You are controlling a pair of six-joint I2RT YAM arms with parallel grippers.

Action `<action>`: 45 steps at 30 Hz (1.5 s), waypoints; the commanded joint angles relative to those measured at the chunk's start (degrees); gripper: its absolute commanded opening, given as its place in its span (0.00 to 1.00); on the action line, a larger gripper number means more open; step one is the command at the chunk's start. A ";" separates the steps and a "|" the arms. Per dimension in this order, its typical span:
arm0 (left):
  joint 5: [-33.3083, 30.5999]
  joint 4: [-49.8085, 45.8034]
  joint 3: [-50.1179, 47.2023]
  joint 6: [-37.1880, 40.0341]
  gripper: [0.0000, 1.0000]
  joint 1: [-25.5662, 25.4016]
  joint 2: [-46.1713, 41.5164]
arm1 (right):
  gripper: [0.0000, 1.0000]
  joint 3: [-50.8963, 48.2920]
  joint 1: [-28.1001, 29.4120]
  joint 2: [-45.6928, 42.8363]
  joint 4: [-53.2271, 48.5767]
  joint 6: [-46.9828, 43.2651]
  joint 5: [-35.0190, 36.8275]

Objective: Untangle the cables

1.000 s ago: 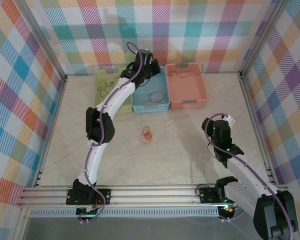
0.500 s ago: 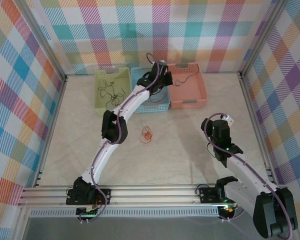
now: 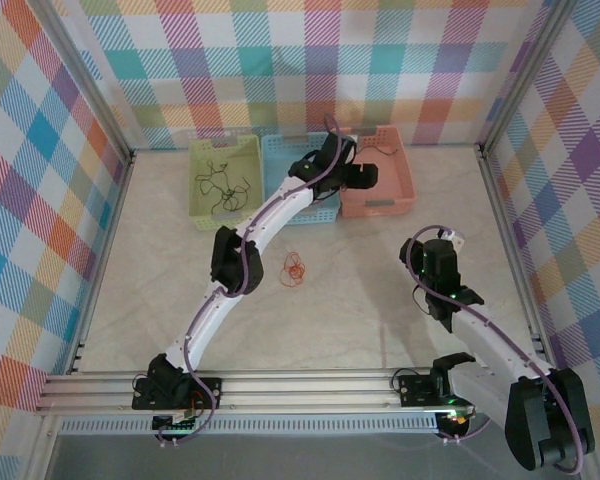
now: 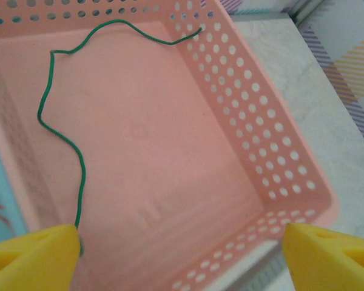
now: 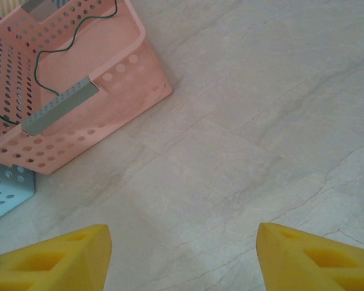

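Note:
My left gripper (image 3: 364, 176) hangs open over the pink basket (image 3: 390, 190), nothing between its yellow fingers (image 4: 30, 257). A green cable (image 4: 60, 121) snakes across the pink basket's floor (image 4: 170, 151), its near end right beside my left finger pad. A small red-orange clump of cables (image 3: 295, 268) lies on the table in the middle. Black cables (image 3: 220, 185) sit in the green basket (image 3: 202, 215). My right gripper (image 3: 440, 245) stands open above bare table at the right, holding nothing; the green cable (image 5: 54, 51) and pink basket (image 5: 109, 103) lie to its upper left.
The blue basket (image 3: 280, 212) stands between the green and pink ones along the back wall, with my left arm stretched over it. Its corner (image 5: 6, 188) sits beside the pink one. Metal rails edge the table, with checked walls behind.
My left arm has swung right from over the blue basket to over the pink one, and its jaws have gone from shut to open. The right arm has stayed put.

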 commanded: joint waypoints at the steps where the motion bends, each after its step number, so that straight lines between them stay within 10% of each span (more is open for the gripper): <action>1: 1.28 -5.21 -1.15 4.88 0.88 -0.01 -10.88 | 0.65 1.05 -0.14 0.48 1.94 -0.42 -0.71; 14: -0.54 16.14 -58.96 -1.43 0.84 0.48 -54.88 | 0.56 4.82 0.65 9.15 8.44 -4.57 -19.92; 24: -5.26 23.98 -106.09 -13.00 0.80 1.94 -93.44 | 0.49 19.58 14.26 27.99 5.71 -12.99 -31.97; 32: -5.68 17.22 -118.73 -16.23 0.78 2.65 -109.73 | 0.42 31.14 21.01 39.61 -1.22 -18.96 -38.10; 45: -4.99 15.03 -119.60 -15.65 0.76 2.87 -112.86 | 0.45 35.50 21.55 46.25 -5.94 -25.93 -46.56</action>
